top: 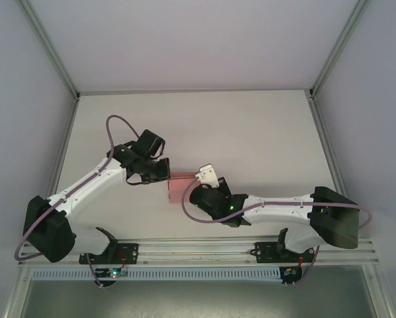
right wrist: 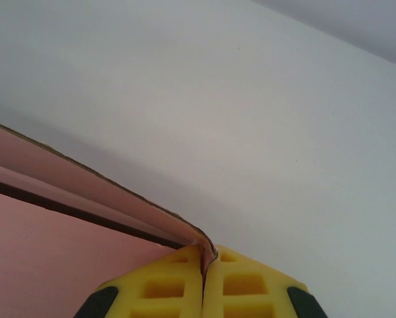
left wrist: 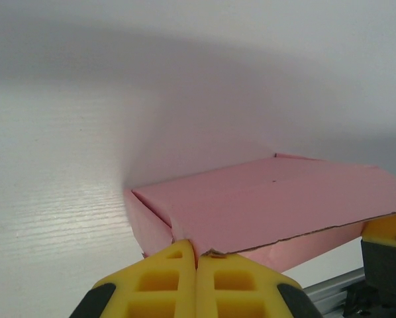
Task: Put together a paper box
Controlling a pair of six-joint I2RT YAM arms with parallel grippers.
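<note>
Mid-assembly, fold/hold stage. The paper box sits on the tabletop near centre, a bit toward 6 o'clock in the top view, right between the two arms. It is partly formed: the left wrist view shows an upright pink side wall below the open top, with a raw cut edge along the near side.

The left pincer comes in from the box's 10 o'clock. Its yellow pads are fully closed, nipping the card edge at the near corner of the side wall. The right pincer comes in from about 4 o'clock, also clamped tight, with a thin pink card edge caught between the pads. Two card layers run away toward 9 o'clock in its view, with a dark gap between them.

Judged step: both arms are pinching opposite edges to press a panel or flap down into shape. I can't tell which flap, or whether any tab is locked.

Next move likely needs one pincer to hold the box steady while the other lets go and re-grips, or pushes the loose layer shut. Go gently, because thin card creases easily and the box may slide on the smooth tabletop.
</note>
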